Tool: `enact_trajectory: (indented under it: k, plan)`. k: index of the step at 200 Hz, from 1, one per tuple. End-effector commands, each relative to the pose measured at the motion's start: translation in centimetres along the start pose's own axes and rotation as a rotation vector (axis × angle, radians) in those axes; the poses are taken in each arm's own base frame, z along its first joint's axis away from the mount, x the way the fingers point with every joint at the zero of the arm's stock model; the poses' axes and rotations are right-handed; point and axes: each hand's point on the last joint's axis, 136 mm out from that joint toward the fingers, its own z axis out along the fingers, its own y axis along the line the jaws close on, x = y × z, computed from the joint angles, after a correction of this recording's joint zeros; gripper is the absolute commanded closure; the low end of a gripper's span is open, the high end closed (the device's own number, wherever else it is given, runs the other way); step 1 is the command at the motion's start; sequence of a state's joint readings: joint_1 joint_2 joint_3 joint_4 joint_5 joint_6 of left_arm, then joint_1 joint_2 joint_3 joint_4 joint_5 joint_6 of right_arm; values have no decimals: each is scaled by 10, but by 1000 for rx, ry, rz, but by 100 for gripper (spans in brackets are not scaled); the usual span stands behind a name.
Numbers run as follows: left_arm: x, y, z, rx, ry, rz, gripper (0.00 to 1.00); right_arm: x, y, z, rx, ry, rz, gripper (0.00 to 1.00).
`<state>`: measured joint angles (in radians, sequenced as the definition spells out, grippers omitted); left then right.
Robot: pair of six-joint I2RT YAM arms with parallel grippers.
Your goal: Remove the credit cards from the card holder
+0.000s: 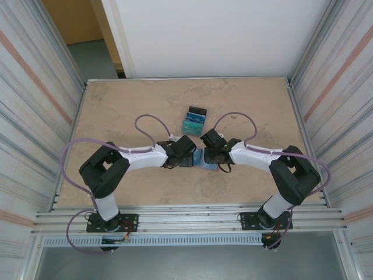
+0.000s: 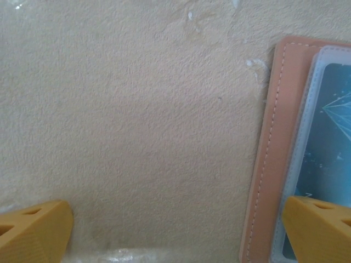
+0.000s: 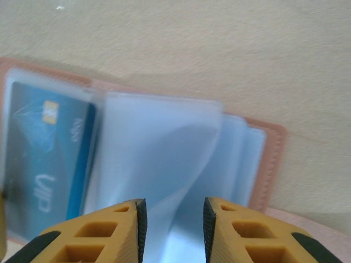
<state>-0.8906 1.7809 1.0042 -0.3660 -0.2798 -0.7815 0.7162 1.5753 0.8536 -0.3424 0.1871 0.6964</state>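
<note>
The card holder point(image 3: 271, 159) lies spread open on the table point(image 1: 128, 111), near the middle and between the two grippers, with a blue card point(image 3: 46, 159) in one clear sleeve. A small pile of cards point(image 1: 194, 119) lies just beyond it. The right gripper point(image 3: 171, 224) has its fingers slightly apart, a raised clear leaf in the gap. The left gripper point(image 2: 178, 224) is spread wide, one finger over the holder's salmon edge

- black-and-white left arm point(image 1: 137, 158): elbow bent, forearm reaching inward to the right, wrist low
- left gripper point(image 2: 175, 230), yellow plastic fingers point(image 2: 35, 227): jaws spread wide apart
- black-and-white right arm point(image 1: 256, 156): mirrored pose, forearm reaching inward to the left, wrist low
- right gripper point(image 3: 172, 222), yellow fingers with dark pads point(image 3: 141, 224): narrow gap between tips, looks partly open
- wrists nearly meet at centre; from above fingertips hard to make out
</note>
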Motion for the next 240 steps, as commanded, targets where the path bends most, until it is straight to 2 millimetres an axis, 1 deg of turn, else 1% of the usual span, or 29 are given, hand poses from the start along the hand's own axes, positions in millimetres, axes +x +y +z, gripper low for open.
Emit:
enact_trajectory:
  k: [1,24,34,51,67,81,102,119,131,151,168,184,203,240]
  plan:
    - [87,17,9,-68,279,-4,1,-6,-26,-11,48,-27,29,66]
    - [89,7,4,-54,272,11,1,-11,-41,-24,60,-48,57,65]
    - [89,4,1,-52,270,16,1,-14,-44,-30,54,-61,68,65]
    - [87,2,-5,-46,260,15,1,-19,-44,-45,34,-87,82,65]
    - [84,5,-11,-50,241,10,1,-24,-37,-61,-16,-117,103,66]
    - [80,9,-14,-57,225,7,1,-27,-26,-74,-83,-136,115,67]
    - [70,11,-18,-57,206,2,1,-24,-3,-81,-181,-118,118,69]
    - [59,14,-21,-55,183,-4,1,-19,18,-79,-236,-82,89,70]
    - [50,17,-24,-51,165,-14,1,-15,36,-77,-280,-53,50,72]
    - [36,21,-30,-36,135,-36,1,-6,58,-63,-327,26,10,78]
    - [27,25,-33,-29,112,-48,1,1,71,-50,-377,88,-5,79]
    - [24,27,-31,-22,107,-49,1,4,76,-39,-400,130,-2,81]
    - [20,24,-28,-11,105,-42,1,5,79,-29,-422,164,10,81]
    - [14,4,-25,63,103,-31,1,10,71,-16,-393,210,27,81]
